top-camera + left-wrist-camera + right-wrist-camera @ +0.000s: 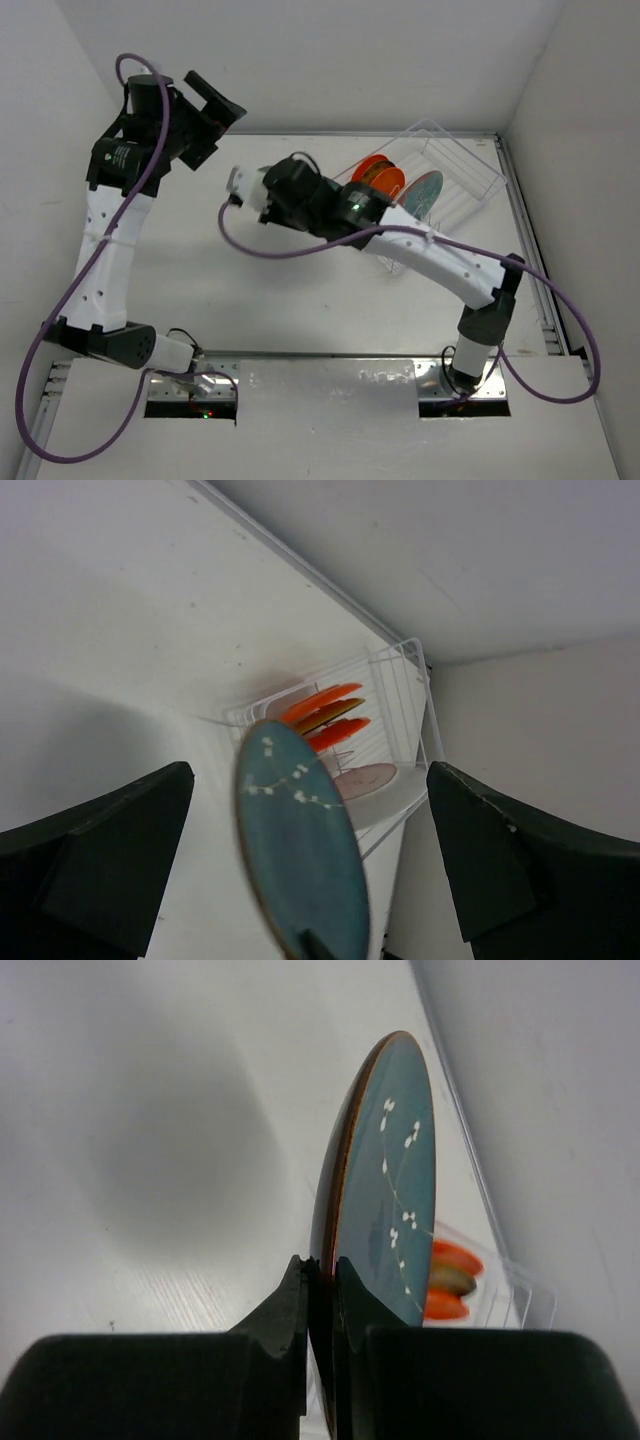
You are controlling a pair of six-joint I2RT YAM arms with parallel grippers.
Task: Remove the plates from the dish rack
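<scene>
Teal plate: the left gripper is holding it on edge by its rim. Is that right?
No. It is the right gripper that is shut on the rim of the teal plate, holding it on edge, as the right wrist view shows. The left gripper is open and holds nothing.

No lettering (in any view) can be read.

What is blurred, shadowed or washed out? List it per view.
Top external: even light, the right gripper and wrist blurred by motion; the clear dish rack nearly vanishes against the white table. Left wrist: the teal plate near the lens is soft, the left fingers dark silhouettes. Right wrist: a broad soft shadow falls on the table; the dish rack behind the plate is out of focus.
</scene>
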